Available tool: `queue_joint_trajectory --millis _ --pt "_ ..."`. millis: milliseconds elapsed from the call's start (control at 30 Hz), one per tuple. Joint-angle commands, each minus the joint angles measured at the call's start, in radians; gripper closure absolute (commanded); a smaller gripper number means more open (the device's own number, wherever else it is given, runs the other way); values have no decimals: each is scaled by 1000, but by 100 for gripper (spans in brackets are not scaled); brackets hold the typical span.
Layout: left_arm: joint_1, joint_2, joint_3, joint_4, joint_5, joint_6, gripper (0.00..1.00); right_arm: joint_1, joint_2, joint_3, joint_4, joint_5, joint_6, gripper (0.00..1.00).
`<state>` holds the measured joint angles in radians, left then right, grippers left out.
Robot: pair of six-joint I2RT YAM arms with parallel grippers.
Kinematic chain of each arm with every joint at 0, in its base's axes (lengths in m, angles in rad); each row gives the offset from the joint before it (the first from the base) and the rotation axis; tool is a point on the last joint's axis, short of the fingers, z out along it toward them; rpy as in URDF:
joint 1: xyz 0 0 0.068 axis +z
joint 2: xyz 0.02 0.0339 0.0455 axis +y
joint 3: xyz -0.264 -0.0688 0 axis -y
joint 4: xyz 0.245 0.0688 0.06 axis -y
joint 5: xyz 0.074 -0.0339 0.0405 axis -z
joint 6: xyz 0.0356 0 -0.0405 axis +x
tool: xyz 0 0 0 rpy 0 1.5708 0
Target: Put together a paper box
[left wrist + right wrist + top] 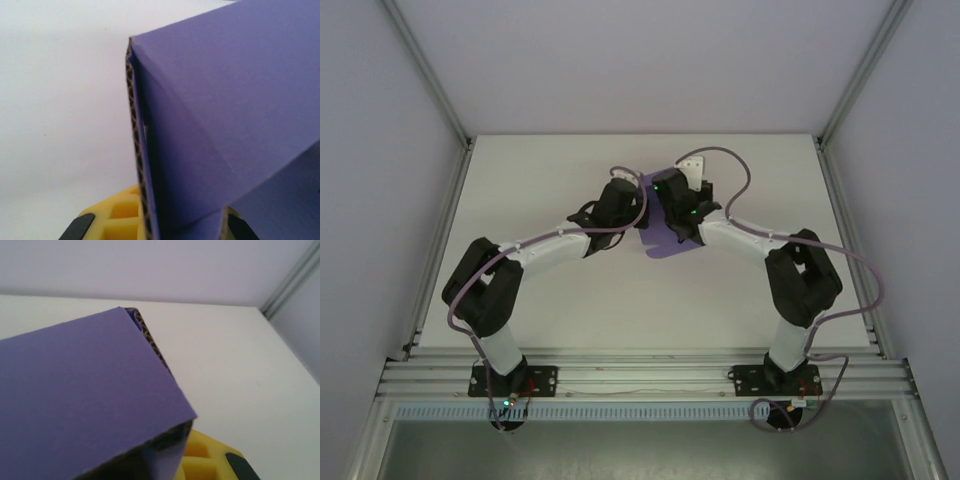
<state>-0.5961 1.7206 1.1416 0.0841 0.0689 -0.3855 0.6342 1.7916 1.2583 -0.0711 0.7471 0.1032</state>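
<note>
The purple paper box (662, 238), partly folded, hangs tilted above the table between both arms. My left gripper (634, 212) meets it from the left and my right gripper (676, 214) from the right. In the left wrist view a folded section of the box (225, 115) with its corrugated edge sits between the yellow fingers (112, 217), and my left gripper (162, 231) is shut on it. In the right wrist view a box panel (85, 395) comes down against the one visible yellow finger (205, 460) of my right gripper (160, 472). Its other finger is hidden.
The white tabletop (570, 300) lies below the box, walled by aluminium rails at the left (440, 250) and right (850, 250). Mauve cables loop off both arms near the box. The arm bases stand on the near rail (640, 375).
</note>
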Motion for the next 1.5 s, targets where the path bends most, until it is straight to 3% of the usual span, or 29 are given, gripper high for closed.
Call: queue_joint_trajectory --millis 0,100,367,400,433,467,567,733,833,900,933,1067,1233,1333,1467 --pt "-13 -56 25 -121 -30 -18 100 -107 69 32 -134 454 76 100" --pt "-13 -55 21 -113 -27 -21 100 -121 73 25 -57 394 37 100" --pt "-12 -34 36 -127 -13 -18 100 -129 -122 -208 330 -177 -105 100" --pt "-13 -34 36 -128 -14 -17 100 -132 -157 -236 346 -249 -114 96" --pt "-14 -35 36 -130 -14 -16 100 -135 -186 -255 347 -301 -112 81" --pt "-13 -36 36 -131 -11 -13 100 -139 -214 -270 335 -356 -115 73" --pt "-13 -40 36 -136 -15 -9 100 -154 -300 -313 294 -506 -111 70" --pt "-13 -37 41 -145 -22 0 100 -179 -425 -339 157 -833 -129 36" --pt "-13 -35 48 -154 -26 9 100 -180 -499 -363 127 -953 -150 16" --pt "-13 -35 55 -163 -30 13 100 -181 -550 -374 111 -973 -154 2" --pt "-13 -33 60 -168 -27 17 100 -181 -574 -379 101 -981 -165 0" --pt "-13 -26 76 -186 -11 26 100 -184 -658 -386 52 -899 -155 0" --pt "-7 -9 128 -272 36 85 100 -199 -742 -383 -22 -644 -73 0" --pt "-3 16 237 -513 119 372 100 -210 -785 -378 -88 -472 -5 0" --pt "-3 29 299 -727 65 749 100 -215 -829 -313 -293 -293 173 0"
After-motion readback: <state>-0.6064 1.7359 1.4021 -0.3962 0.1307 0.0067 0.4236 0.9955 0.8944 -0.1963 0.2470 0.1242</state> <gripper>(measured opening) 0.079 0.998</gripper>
